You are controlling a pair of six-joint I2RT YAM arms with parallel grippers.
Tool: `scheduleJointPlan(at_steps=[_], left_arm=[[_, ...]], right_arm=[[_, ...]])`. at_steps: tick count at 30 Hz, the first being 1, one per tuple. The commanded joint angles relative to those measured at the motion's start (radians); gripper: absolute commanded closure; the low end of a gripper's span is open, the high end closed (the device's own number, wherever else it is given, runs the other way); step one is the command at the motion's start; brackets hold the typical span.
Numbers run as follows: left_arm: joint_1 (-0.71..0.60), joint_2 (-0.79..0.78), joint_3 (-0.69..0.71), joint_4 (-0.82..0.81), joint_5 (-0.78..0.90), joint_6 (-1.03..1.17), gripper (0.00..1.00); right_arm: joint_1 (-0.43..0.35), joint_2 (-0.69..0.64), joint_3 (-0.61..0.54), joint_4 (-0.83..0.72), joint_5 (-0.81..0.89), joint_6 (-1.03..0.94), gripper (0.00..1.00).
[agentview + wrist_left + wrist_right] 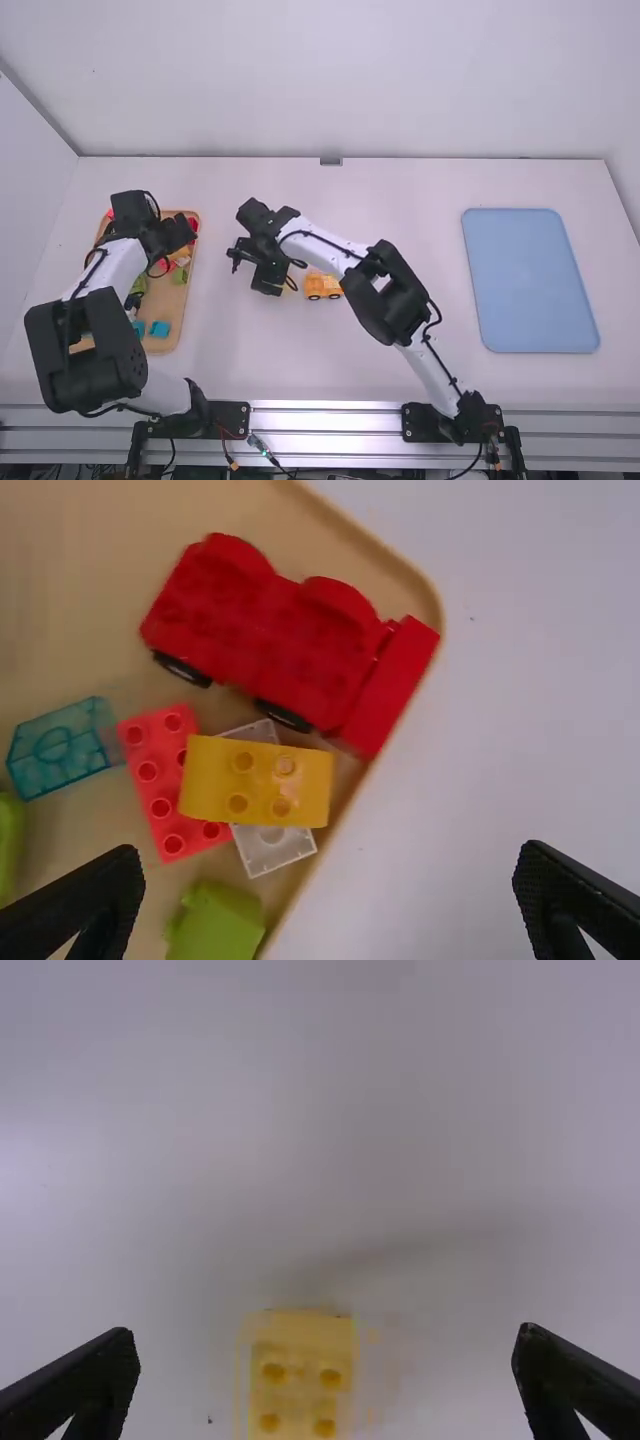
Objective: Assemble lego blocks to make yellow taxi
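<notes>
The yellow taxi body (322,287), on dark wheels, stands on the counter (400,190) near the middle. Near it, a yellow studded block (301,1370) lies below the right gripper (260,268), whose jaws are spread wide and empty. Farther left, the left gripper (174,244) hangs over the tray (172,305), its jaws also parted and empty; a yellow brick (257,781) lies across red (150,780) and clear (272,852) ones, beside a red car (270,635). A blue mat (530,280) lies well apart, right.
</notes>
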Motion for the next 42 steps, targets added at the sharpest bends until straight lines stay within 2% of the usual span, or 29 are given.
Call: scheduleJointPlan(at_steps=[1,6,9,14,15,19,24,27,31,35,42], left_arm=[[-0.006,0.003,0.011,0.004,0.109,0.133,0.01],[-0.009,0.003,0.011,0.003,0.275,0.308,0.01],[-0.036,0.003,0.011,-0.01,0.349,0.424,0.01],[-0.167,0.003,0.011,-0.032,0.354,0.586,0.01],[-0.224,0.003,0.012,-0.035,0.351,0.635,0.01],[-0.376,0.006,0.044,-0.099,0.229,0.726,0.01],[-0.553,0.053,0.126,-0.233,0.084,0.939,0.01],[-0.657,0.114,0.17,-0.33,-0.002,1.176,0.01],[-0.699,0.185,0.181,-0.359,-0.062,1.332,0.01],[-0.694,0.244,0.179,-0.383,-0.098,1.389,0.01],[-0.7,0.311,0.179,-0.362,-0.069,1.395,0.01]], right_arm=[[-0.042,-0.017,0.031,-0.008,-0.064,0.0,0.01],[-0.103,-0.127,-0.033,0.025,-0.111,-0.016,0.01],[-0.134,-0.214,-0.117,0.085,-0.103,-0.015,0.01],[-0.195,-0.447,-0.417,0.351,-0.1,0.057,0.01],[-0.226,-0.526,-0.531,0.453,-0.095,0.084,0.01],[-0.314,-0.705,-0.773,0.641,-0.1,0.152,0.01],[-0.413,-0.85,-0.992,0.824,-0.125,0.216,0.01],[-0.477,-0.943,-1.143,0.961,-0.197,0.218,0.01],[-0.52,-1.004,-1.244,1.07,-0.222,0.269,0.01],[-0.546,-1.044,-1.295,1.104,-0.223,0.292,0.01],[-0.555,-1.049,-1.301,1.098,-0.224,0.292,0.01]])
